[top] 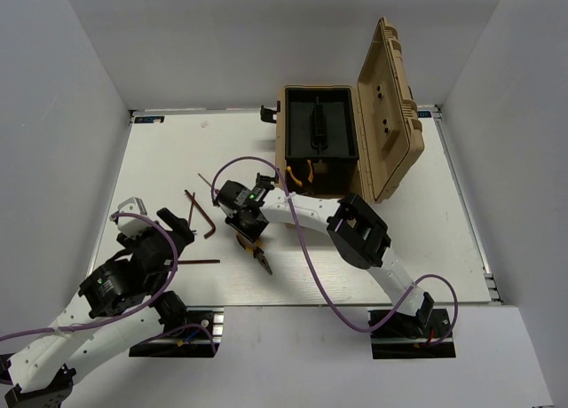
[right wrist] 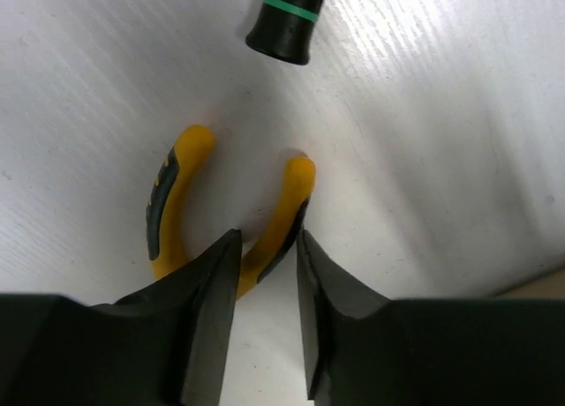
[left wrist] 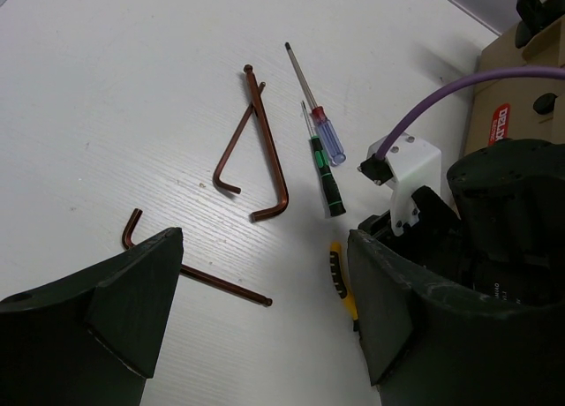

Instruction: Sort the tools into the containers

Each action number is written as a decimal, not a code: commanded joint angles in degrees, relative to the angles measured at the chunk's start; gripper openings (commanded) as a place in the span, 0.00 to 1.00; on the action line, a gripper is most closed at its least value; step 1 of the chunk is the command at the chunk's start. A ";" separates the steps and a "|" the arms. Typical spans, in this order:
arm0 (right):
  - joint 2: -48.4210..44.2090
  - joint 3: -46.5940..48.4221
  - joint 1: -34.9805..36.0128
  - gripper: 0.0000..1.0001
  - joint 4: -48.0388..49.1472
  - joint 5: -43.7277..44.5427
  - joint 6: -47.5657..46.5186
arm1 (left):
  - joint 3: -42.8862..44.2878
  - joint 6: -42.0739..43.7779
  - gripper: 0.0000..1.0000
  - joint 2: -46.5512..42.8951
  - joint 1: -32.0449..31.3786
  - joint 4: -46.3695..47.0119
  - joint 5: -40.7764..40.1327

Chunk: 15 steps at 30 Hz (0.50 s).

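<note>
**Right hand on the pliers: lifting them cleanly**

The pliers (right wrist: 284, 203) lay flat on the desk (top: 426, 248), low and centre in the overhead view, with their yellow handles splayed. The right hand (right wrist: 267, 238) was set over one handle only, the right-hand one in its wrist view. Its fingers (right wrist: 207, 282) were closing in on both sides of that handle with a gap still showing. I read this as a clamp on the pliers, still being made.

The left hand (left wrist: 265, 335) hovered at lower left of the overhead view with its fingers well apart and nothing between them. A bent hex key (left wrist: 194, 274) lay on the desk beneath it.

Notes for doing the step well:
- A one-handle grip will likely let the free handle and the head swing down on the pivot. Raise straight up and slowly until the hang settles.
- The butt of the green-banded screwdriver (right wrist: 287, 18) sat just beyond the handle tips. Clear it by going up first, not by dragging forward.
- The toolbox (top: 286, 133) stood open at upper centre of the overhead view, with its lid (top: 390, 106) tilted back to the right. Come in over the near wall with the dangling end held high enough to clear it.
- Release low inside the dark interior so the pliers do not bounce out.
- The left hand was near the right arm's cable, so it is best kept out of the carry path.
</note>
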 commanded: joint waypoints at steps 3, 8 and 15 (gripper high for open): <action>1.53 -1.19 0.37 0.24 -1.35 -5.22 1.52 | -0.18 0.32 0.85 -0.89 0.07 0.53 -0.20; 1.09 0.04 0.19 0.00 -1.97 -6.80 1.26 | -0.18 0.32 0.85 -0.89 0.07 0.53 -0.20; -2.68 6.61 -0.07 0.00 -5.04 -13.56 -0.76 | -0.18 0.32 0.85 -0.36 0.07 0.53 -0.20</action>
